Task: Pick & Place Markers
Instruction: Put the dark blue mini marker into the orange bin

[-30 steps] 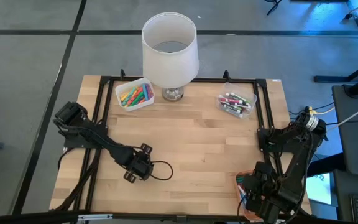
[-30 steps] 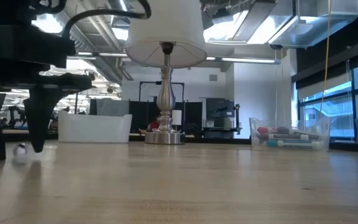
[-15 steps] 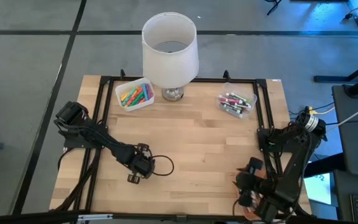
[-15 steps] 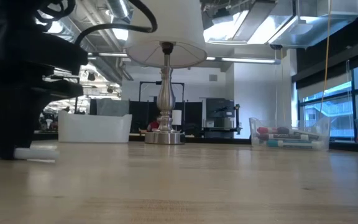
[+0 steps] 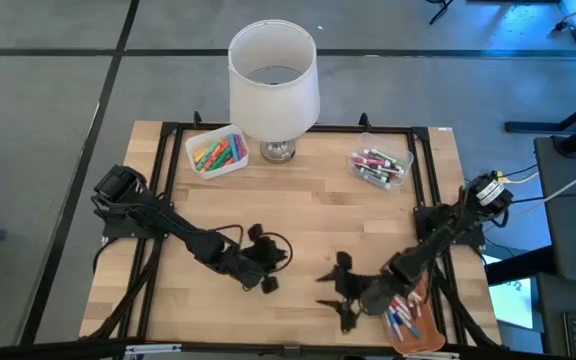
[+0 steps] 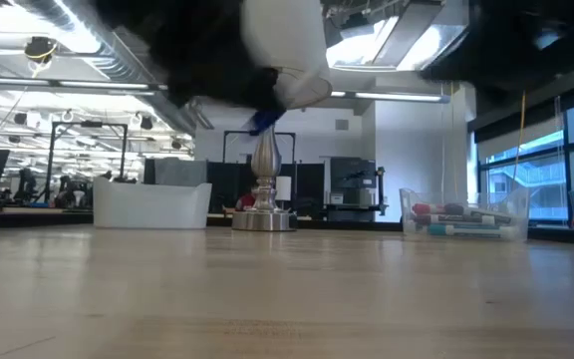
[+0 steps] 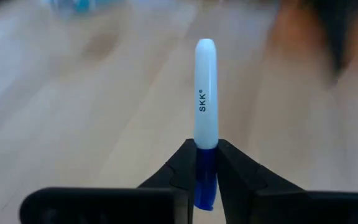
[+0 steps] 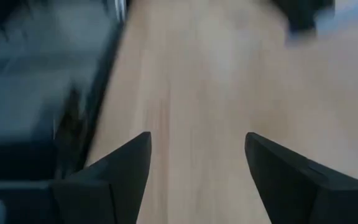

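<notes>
left tool (image 7: 205, 180) is clamped on a white marker (image 7: 205, 93) with a blue end above the worktop (image 5: 318, 215), right tool (image 8: 197, 171) hangs nearby, fingers apart

The left gripper (image 5: 265, 281) has slid from the lower left of the high view toward the lower middle, closing on a white marker (image 7: 205, 99) with a blue end and lifting it off the table. The right gripper (image 5: 340, 290), which sat at the lower right corner, has swung in toward the lower middle, uncovering an orange tray (image 5: 415, 327) of markers.
</notes>
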